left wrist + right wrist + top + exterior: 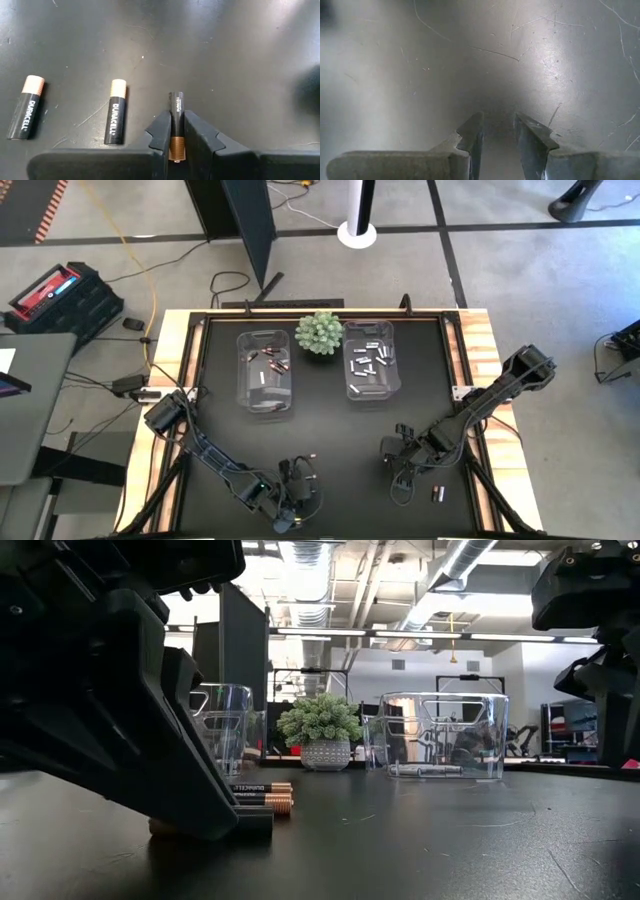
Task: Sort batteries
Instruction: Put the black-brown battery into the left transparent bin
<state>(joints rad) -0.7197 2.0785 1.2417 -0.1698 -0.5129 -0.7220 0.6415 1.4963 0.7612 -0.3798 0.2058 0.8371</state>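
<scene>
- Lying flat on the black worktop (330, 410) near its front edge, a dark copper-ended battery (176, 120) was gripped between the two fingers of the left claw (176, 142), which was clenched on it
- Two more batteries of the same kind (116, 111) (27, 106) were seen just beside the gripped one, lying free on the worktop and parallel to it, apart from each other
- From table height, the copper ends of these cells (280, 802) were seen beside the left claw, which was set down at the surface
- The right claw (497, 132) was held low over bare worktop at the front right, its fingers parted with nothing between them
- A small dark battery (437, 493) was seen lying just beside the right claw
- Two clear bins were placed at the back of the worktop: dark cells were held in the left bin (266, 395), pale silver ones in the right bin (352, 387)
- A green spiky plant (320, 332) in a pot was set between the bins
</scene>
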